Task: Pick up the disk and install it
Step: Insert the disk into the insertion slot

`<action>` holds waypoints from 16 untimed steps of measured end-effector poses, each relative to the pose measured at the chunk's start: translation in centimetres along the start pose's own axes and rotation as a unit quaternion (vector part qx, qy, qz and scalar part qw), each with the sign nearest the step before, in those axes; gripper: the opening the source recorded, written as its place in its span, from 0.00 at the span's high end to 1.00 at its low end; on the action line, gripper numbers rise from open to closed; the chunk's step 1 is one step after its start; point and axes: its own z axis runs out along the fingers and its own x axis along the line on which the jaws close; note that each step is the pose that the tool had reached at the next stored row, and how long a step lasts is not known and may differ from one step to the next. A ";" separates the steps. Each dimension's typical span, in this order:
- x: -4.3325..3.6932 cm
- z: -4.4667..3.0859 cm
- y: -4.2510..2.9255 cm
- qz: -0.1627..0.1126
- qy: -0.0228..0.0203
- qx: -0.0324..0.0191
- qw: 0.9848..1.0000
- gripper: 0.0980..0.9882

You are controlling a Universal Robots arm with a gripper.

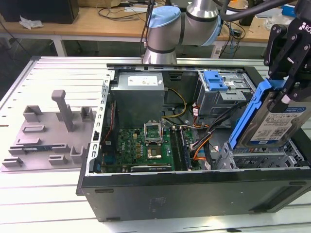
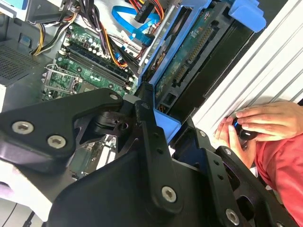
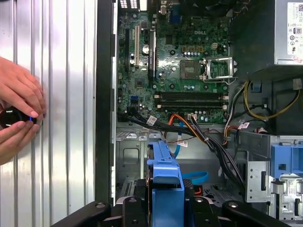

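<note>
Arm's pincer [image 1: 285, 92] clenched on the disk [image 1: 273, 124], held tilted above the drive cage [image 1: 257, 158], exterior view's right. Risk: tilted blue bracket [image 1: 248, 116] may snag cage rim or cables [image 1: 206, 138], jamming.

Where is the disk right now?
The disk is at the exterior view's right, tilted and held by the gripper over the silver drive cage of the open computer case.
</note>
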 end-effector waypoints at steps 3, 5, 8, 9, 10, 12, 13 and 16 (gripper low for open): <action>0.02 0.19 0.00 0.000 0.000 0.000 1.000 0.70; 0.04 0.32 -0.01 0.000 0.000 0.000 1.000 0.70; 0.06 0.57 -0.02 -0.001 0.000 0.000 1.000 0.70; 0.07 0.68 -0.01 -0.001 0.000 0.000 1.000 0.70; 0.08 0.82 -0.02 -0.001 0.000 0.000 1.000 0.70; 0.11 1.03 -0.02 -0.001 0.000 0.000 1.000 0.70; 0.13 1.10 -0.03 -0.001 0.000 0.000 1.000 0.70; 0.19 1.54 -0.03 -0.002 0.000 0.000 1.000 0.70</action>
